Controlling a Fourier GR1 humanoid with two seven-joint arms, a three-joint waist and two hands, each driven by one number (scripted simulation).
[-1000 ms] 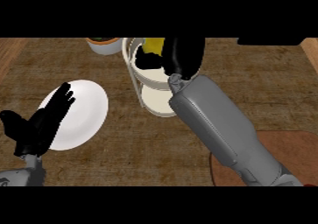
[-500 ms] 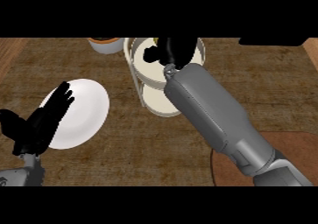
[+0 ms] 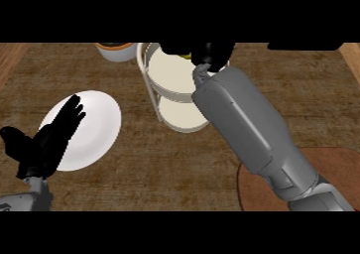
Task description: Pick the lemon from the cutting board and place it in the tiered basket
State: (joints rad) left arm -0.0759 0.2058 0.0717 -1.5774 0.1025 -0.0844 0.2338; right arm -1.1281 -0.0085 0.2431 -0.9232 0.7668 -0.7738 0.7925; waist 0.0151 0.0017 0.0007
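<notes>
The right forearm slants up from the lower right edge to the tiered basket point(image 3: 171, 84), its black right hand point(image 3: 211, 52) over the basket's upper tier with fingers curled downward. The left hand point(image 3: 47, 141) rests well left of the basket, fingers straight, pointing up, thumb spread.

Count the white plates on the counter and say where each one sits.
1. The white plate lies at the counter's left, partly behind the open left hand. The right forearm covers part of the counter, so another could be hidden.
</notes>
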